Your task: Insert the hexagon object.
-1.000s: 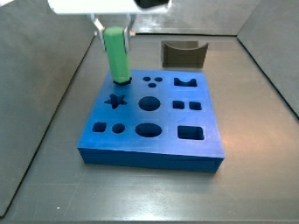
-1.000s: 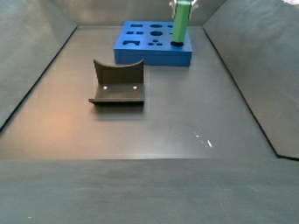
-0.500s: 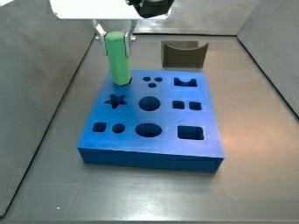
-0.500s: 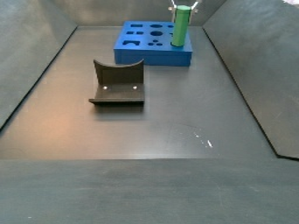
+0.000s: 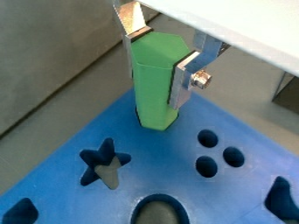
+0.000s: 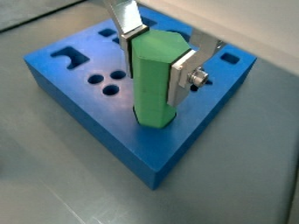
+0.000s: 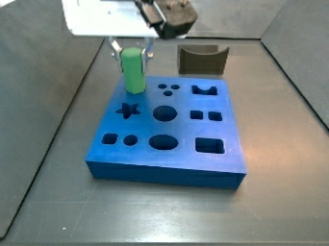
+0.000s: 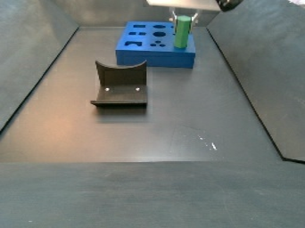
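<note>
The hexagon object, a bright green peg (image 7: 133, 72), stands upright with its lower end in the hole at a far corner of the blue board (image 7: 193, 159), next to the star hole. It also shows in the other side view (image 8: 183, 34) and in both wrist views (image 5: 155, 83) (image 6: 152, 83). My gripper (image 7: 130, 46) is right above the board's corner. Its silver fingers (image 5: 135, 26) press on two opposite faces of the peg's top. The gripper shows in both wrist views (image 5: 158, 61) (image 6: 156, 59) and in a side view (image 8: 183, 16).
The board (image 8: 143, 58) (image 6: 205, 109) has several other shaped holes: a star, rounds and squares. A dark grey curved-top block (image 7: 201, 60) stands behind the board near the back wall; it also shows in a side view (image 8: 119, 85). Grey walls ring the floor.
The gripper has come down with the peg. The peg now shows shorter above the board, its lower end deeper in the corner hole.
</note>
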You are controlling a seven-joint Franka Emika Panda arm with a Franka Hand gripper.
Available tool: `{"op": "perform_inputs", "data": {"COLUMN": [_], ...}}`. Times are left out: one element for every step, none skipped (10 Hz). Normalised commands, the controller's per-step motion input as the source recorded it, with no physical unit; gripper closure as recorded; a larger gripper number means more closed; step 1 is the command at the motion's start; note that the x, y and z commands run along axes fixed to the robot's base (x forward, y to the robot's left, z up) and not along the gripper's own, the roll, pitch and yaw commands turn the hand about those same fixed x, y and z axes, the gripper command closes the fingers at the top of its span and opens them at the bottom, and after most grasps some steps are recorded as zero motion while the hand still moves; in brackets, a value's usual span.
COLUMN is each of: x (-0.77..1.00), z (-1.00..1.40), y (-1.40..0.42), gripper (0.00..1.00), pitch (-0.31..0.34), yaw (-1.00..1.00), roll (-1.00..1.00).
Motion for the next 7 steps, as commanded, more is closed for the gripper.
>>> {"op": "perform_inputs", "data": {"x": [-0.13, -0.16, -0.08, -0.09, 0.00, 0.00, 0.00], "z": [-0.50, -0.53, -0.49, -0.54, -0.51, -0.07, 0.00], "y": [-0.05, -0.10, -0.17, -0.13, 0.00, 0.00, 0.00], "gripper": [1.00, 1.00, 1.00, 1.00, 1.00, 1.00, 1.00], "pitch": [-0.154, -0.169, -0.116, -0.147, -0.150, -0.051, 0.000], "yaw": [0.00, 0.00, 0.00, 0.00, 0.00, 0.00, 0.00], "roll": [0.14, 0.17, 0.20, 0.20, 0.11, -0.07, 0.00]}}
